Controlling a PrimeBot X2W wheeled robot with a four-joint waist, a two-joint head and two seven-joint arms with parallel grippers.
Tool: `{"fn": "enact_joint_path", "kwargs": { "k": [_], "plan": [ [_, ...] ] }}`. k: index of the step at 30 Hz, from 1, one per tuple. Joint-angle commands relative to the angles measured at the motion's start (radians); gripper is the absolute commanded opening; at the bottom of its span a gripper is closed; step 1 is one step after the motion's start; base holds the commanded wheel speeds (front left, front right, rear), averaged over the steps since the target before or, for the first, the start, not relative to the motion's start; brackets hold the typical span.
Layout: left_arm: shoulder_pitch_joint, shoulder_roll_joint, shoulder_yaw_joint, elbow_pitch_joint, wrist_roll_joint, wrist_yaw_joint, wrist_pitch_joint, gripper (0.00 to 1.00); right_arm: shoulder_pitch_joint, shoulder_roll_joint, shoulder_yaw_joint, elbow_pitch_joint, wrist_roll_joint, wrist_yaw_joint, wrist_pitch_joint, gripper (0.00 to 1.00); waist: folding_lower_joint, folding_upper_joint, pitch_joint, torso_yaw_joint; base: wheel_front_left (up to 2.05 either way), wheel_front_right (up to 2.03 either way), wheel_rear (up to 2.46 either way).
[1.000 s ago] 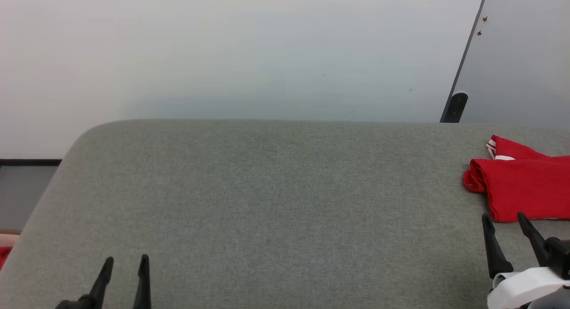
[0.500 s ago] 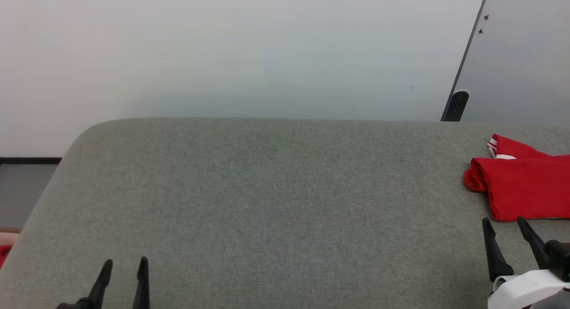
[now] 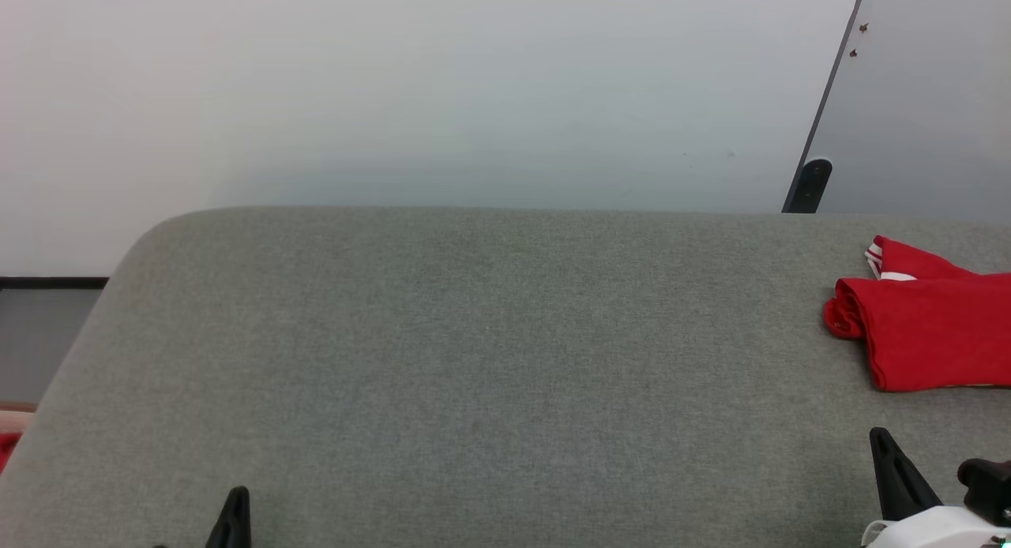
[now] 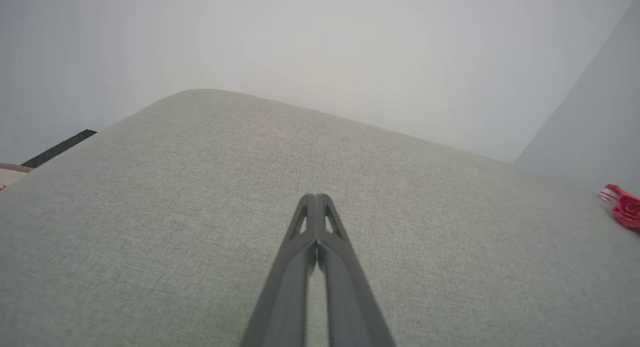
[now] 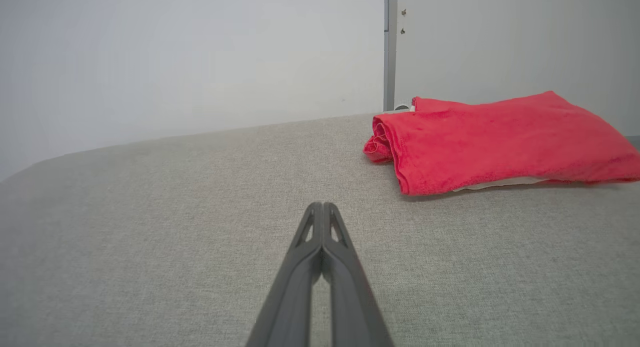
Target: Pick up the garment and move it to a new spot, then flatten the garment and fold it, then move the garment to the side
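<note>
Looking at the garment (image 3: 932,335): folded into a red bundle, lying on the right end of the grey padded surface (image 3: 474,358), a bit of red-white striped trim peeking out at the far side. Down at that surface's near edge, left side: left gripper (image 4: 316,202) pinched fully together, holding nothing. Same story toward the surface's right side: right gripper (image 5: 322,208) clamped tip to tip, empty, hovering short of the garment, not touching.

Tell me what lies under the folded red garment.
The garment rests on the grey padded surface; a thin white layer peeks out beneath its near edge. Anything further under the folds is covered.
</note>
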Motion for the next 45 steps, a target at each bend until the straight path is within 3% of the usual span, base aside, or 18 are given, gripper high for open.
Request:
{"fn": "enact_joint_path", "kwargs": {
  "k": [1,23,45],
  "plan": [
    [-0.029,0.004,0.006,-0.013,-0.037,0.0,0.007,0.0,-0.027,-0.002,-0.008,-0.018,0.039,0.0,0.006,0.0,0.0,-0.0001,0.001,0.0,0.0,0.0,0.0],
    [-0.097,-0.023,0.007,0.001,-0.386,-0.001,0.101,0.0,-0.045,0.031,-0.017,-0.039,0.402,0.0,0.065,0.0,0.0,-0.0001,0.014,-0.004,0.0,0.0,0.0],
    [-0.149,-0.044,0.01,0.015,-0.647,-0.002,0.173,0.0,-0.062,0.057,-0.028,-0.05,0.676,-0.001,0.114,0.0,0.0,-0.0001,0.027,-0.008,0.0,0.0,0.0]
  ]
}}
